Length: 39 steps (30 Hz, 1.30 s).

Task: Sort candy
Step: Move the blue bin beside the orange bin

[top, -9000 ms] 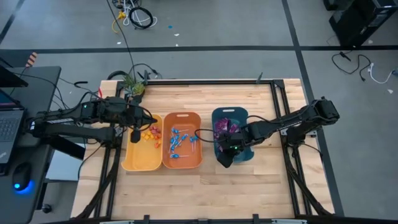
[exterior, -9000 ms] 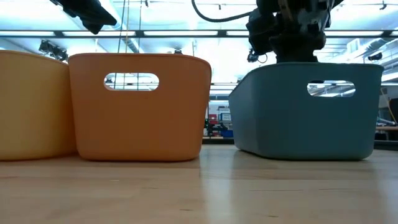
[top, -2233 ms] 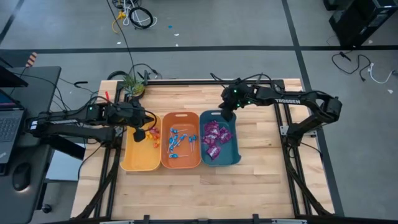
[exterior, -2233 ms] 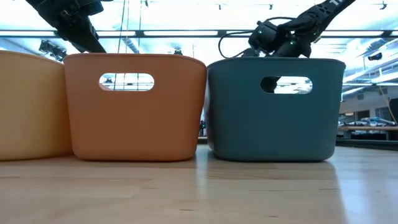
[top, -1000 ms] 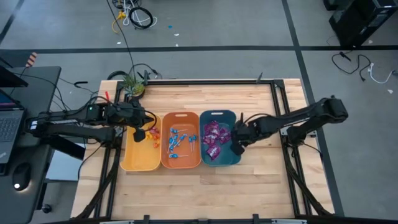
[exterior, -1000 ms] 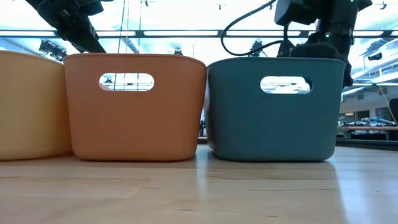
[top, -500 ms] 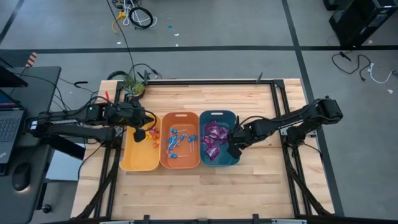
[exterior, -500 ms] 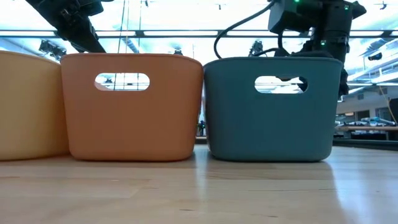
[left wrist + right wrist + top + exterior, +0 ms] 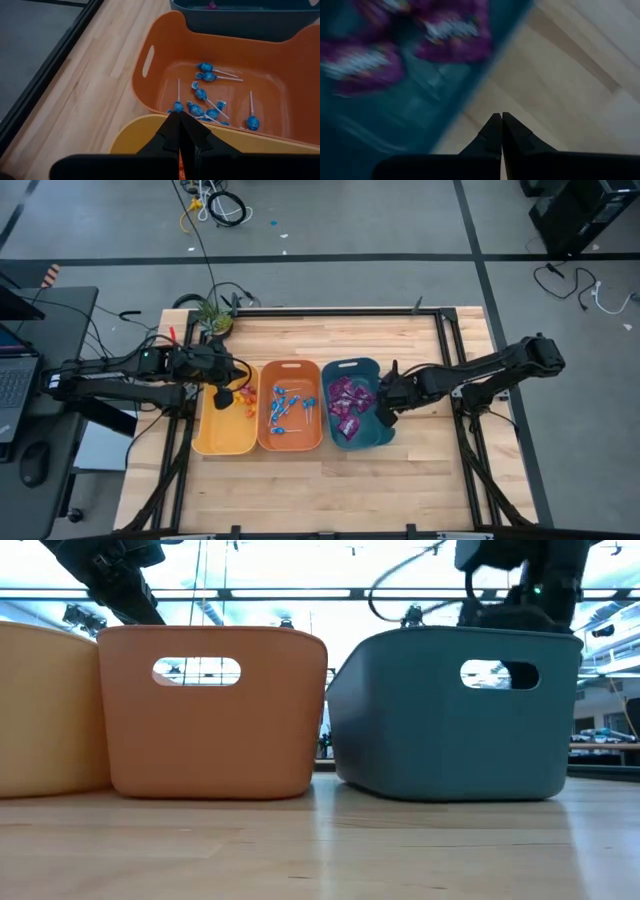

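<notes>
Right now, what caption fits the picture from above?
Three bins in a row: yellow bin, orange bin with blue lollipops, teal bin with purple packets.

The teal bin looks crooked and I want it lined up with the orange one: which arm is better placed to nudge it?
The right arm. Its shut right gripper is at the teal bin's right wall, while the shut left gripper hovers over the yellow bin, with the orange bin in between.

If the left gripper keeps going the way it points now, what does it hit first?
Probably the blue lollipops in the orange bin: the shut left gripper points over the yellow bin's rim toward them, though depth is unclear.
</notes>
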### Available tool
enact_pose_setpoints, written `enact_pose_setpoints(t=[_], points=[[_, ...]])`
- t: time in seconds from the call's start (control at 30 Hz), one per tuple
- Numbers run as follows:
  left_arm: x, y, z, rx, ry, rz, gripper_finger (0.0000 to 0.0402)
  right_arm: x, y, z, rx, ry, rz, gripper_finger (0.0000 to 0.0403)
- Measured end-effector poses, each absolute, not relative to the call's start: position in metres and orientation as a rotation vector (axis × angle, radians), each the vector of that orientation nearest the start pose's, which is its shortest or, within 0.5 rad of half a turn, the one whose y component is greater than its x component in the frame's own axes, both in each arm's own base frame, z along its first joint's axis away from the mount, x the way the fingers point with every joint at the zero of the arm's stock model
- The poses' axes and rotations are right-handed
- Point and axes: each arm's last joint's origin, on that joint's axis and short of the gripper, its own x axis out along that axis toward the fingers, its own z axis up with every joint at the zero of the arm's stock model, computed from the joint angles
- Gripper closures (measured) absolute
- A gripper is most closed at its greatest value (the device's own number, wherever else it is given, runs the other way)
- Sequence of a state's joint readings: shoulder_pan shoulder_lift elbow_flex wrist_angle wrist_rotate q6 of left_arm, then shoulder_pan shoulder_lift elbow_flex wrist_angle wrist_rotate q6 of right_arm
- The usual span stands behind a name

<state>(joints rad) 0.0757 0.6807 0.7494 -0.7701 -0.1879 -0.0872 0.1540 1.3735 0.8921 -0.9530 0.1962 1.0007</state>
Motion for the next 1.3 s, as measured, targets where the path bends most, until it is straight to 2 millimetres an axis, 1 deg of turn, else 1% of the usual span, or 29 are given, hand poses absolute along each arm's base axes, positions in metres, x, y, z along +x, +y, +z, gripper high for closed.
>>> enact_pose_setpoints(t=[0.13, 0.33, 0.4, 0.53, 0.83, 0.93, 1.03, 1.13, 1.2, 1.3], points=[[0.127, 0.015, 0.284, -0.044, 0.698, 0.283, 0.0401, 0.23, 0.032, 0.212, 0.61, 1.158, -0.668, 0.0403], [0.127, 0.015, 0.284, -0.047, 0.698, 0.284, 0.0401, 0.237, 0.036, 0.204, 0.605, 1.149, -0.689, 0.0403], [0.127, 0.015, 0.284, -0.047, 0.7, 0.284, 0.0401, 0.243, 0.039, 0.201, 0.609, 1.13, -0.669, 0.0403], [0.127, 0.015, 0.284, -0.047, 0.7, 0.284, 0.0401, 0.251, 0.042, 0.202, 0.621, 1.064, -0.608, 0.0403], [0.127, 0.015, 0.283, -0.048, 0.7, 0.283, 0.0401, 0.25, 0.042, 0.202, 0.628, 1.079, -0.609, 0.0403], [0.127, 0.015, 0.283, -0.061, 0.702, 0.279, 0.0401, 0.247, 0.041, 0.203, 0.614, 1.113, -0.63, 0.0403], [0.127, 0.013, 0.282, -0.085, 0.716, 0.239, 0.0401, 0.242, 0.043, 0.211, 0.594, 1.165, -0.672, 0.0403], [0.125, 0.012, 0.281, -0.103, 0.737, 0.205, 0.0401, 0.239, 0.048, 0.226, 0.554, 1.189, -0.713, 0.0403], [0.125, 0.012, 0.28, -0.116, 0.751, 0.207, 0.0401, 0.239, 0.054, 0.237, 0.532, 1.171, -0.719, 0.0403], [0.121, 0.012, 0.276, -0.133, 0.807, 0.217, 0.0401, 0.244, 0.067, 0.251, 0.518, 1.109, -0.656, 0.0403]])
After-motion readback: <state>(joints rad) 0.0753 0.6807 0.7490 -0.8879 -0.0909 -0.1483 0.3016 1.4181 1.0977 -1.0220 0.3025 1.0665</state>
